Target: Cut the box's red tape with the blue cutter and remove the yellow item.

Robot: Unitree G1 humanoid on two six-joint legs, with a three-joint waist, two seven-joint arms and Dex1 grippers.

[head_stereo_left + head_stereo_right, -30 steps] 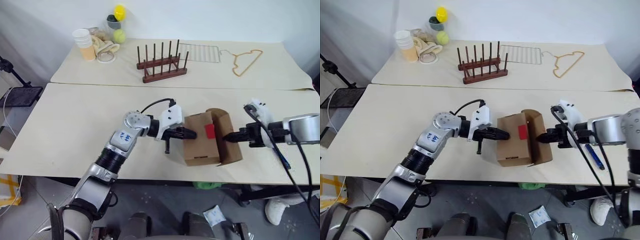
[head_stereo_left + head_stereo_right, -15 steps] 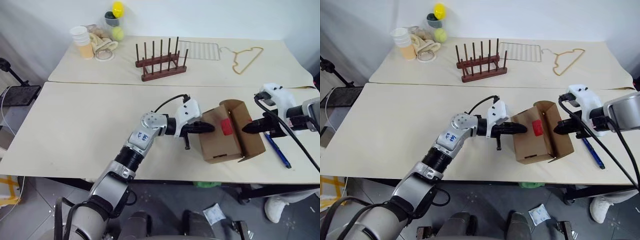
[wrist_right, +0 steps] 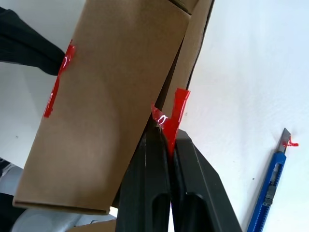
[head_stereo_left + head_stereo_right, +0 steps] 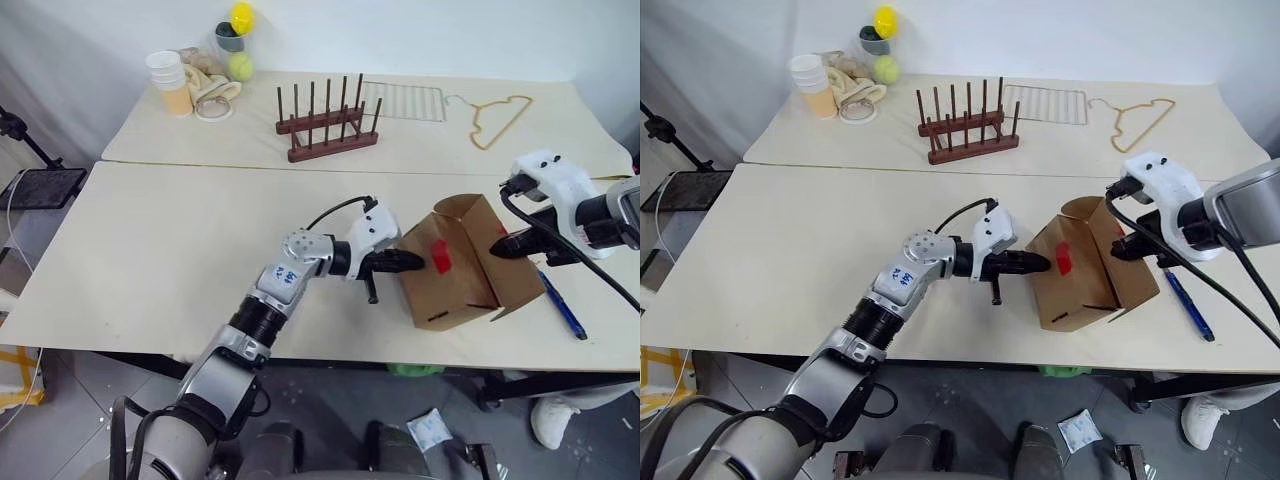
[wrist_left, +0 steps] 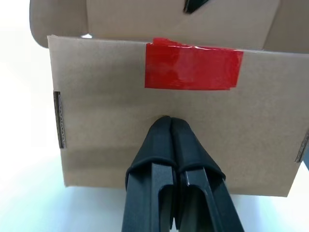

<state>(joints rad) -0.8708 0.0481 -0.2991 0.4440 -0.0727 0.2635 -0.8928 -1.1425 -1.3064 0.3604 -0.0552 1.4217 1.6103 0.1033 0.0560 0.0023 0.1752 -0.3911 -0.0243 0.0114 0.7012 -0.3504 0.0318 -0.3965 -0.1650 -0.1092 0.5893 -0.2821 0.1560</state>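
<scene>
The brown box (image 4: 455, 270) stands tilted near the table's front edge, its right side lifted and its flaps partly open. A patch of red tape (image 4: 440, 256) sits on its left face; another torn red strip (image 3: 175, 111) hangs from the flap edge. My left gripper (image 4: 415, 262) is shut, its tips pressed against the box's side just below the tape (image 5: 193, 67). My right gripper (image 4: 497, 250) is shut on the box's flap at the red strip. The blue cutter (image 4: 562, 305) lies on the table to the right of the box. The yellow item is in view at the back.
At the back stand a wooden peg rack (image 4: 328, 125), a wire grid (image 4: 405, 102), a hanger (image 4: 498, 115), stacked cups (image 4: 172, 82), a tennis ball (image 4: 238, 66) and a smooth yellow ball (image 4: 241, 17). The table's front edge (image 4: 330, 348) runs just below the box.
My right gripper has risen with the flap, and the box has tipped up on its right side. The left gripper stays against the box's side. The camera view has shifted.
</scene>
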